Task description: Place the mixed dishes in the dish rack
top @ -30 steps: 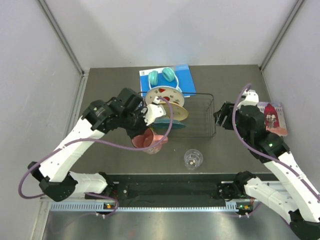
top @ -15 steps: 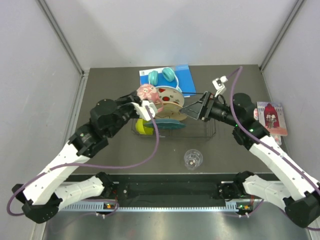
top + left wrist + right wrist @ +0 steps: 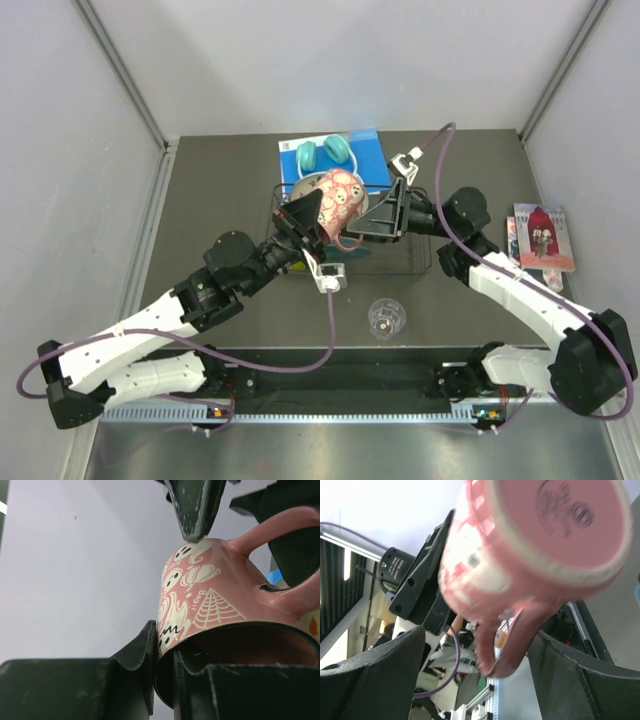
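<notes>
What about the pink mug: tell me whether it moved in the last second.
Yes. The pink mug rose further, from over the near-left corner of the dish rack to above its far side.

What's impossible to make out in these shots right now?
Top view: what sits in the rack, mostly covered by the mug.
Right wrist: the mug's pattern, motion-blurred.
Left wrist: the mug's handle end, cut by the right edge.
Top view: whether the glass holds anything, too small.
</notes>
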Robot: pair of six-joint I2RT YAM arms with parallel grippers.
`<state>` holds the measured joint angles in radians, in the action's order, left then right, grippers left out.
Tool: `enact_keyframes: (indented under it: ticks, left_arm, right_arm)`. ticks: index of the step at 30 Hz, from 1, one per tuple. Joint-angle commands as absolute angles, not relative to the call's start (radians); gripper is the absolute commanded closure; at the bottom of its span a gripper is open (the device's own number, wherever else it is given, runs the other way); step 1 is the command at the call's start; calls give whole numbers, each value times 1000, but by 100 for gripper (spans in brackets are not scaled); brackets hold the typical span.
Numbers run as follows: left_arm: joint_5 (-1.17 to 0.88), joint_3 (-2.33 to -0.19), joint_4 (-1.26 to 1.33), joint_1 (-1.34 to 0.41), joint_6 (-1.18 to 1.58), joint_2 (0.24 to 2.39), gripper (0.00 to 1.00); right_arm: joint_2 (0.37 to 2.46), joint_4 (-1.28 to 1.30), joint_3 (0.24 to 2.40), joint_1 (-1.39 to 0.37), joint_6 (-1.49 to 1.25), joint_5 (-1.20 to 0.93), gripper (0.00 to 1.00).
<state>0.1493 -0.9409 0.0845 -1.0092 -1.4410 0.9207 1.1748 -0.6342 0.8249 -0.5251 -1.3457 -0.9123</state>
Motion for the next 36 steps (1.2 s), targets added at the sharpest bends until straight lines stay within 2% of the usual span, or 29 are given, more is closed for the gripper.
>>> enact_keyframes:
  ticks: [1,7,10,13,14,16,23,28,32,33,36]
  left_arm:
    - [163,-963,356,-1063,-1555,888,100]
    - [189,-965,393,-1101,-1566,911,100]
    - [193,-960,403,-1106,-1568,922,100]
    - [199,-951,413,-1112,-1568,926,100]
    - [201,-948,416,-1111,-1565,928,100]
    - [206,-940,423,-1114,-1560,933,100]
    - [190,-894,480,-1114,-1516,969,100]
    - [183,-902,471,-1121,-1500,997,100]
    - [187,-914,472,-1124,-1497,1011,100]
    - [189,-914,472,-1124,-1497,1011,100]
    - [192,-911,469,-1126,-1500,1012,100]
  right_arm:
    - [1218,-839,854,-519,-1423,-992,21]
    - [1270,-853,879,-520,-1422,-1017,27]
    - [1272,-861,882,-522,-1424,-1014,34]
    - [1264,-871,877,-522,-1427,-1020,47]
    - [1262,-876,874,-522,-1434,-1020,55]
    - [1261,-917,864,-525,-1453,-1017,62]
    - [1285,-1116,838,-552,-1569,-1012,63]
    - [1276,-1112,842,-572,-1553,-1026,52]
    - [1272,-1080,841,-572,-1536,-1040,51]
    - [1272,-1077,841,-572,-1531,-1042,51]
    - [1273,-1049,836,-572,-1516,-1046,62]
